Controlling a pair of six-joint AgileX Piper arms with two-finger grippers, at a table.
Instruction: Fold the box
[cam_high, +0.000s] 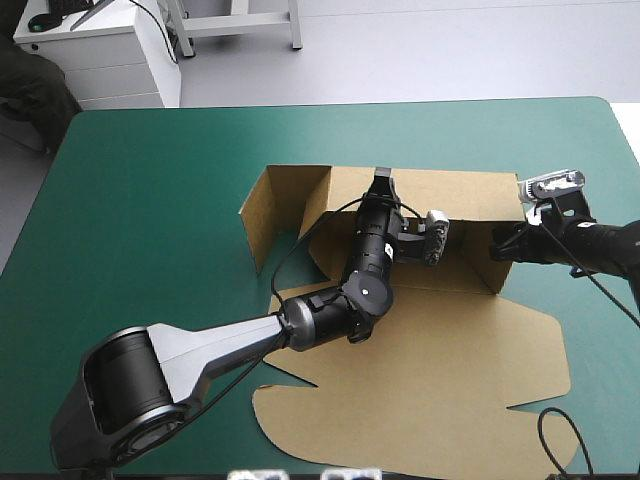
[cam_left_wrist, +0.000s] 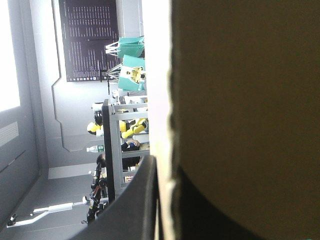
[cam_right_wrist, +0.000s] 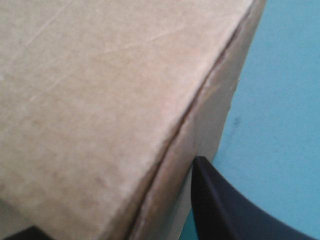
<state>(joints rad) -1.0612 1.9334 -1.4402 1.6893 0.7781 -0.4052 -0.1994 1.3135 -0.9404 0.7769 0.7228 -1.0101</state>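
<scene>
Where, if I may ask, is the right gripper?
High view: the right gripper is at the box's raised right wall, near the table's right edge.

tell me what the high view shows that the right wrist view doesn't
Only the high view: the whole box, with its far walls raised and its lid flat, both arms, and the left end effector on the far wall. Only the right wrist view: a close look at the wall's corner crease, with one black finger against its outer side. Both: brown board, the teal-green cover and the right end effector at the box's right end.
</scene>
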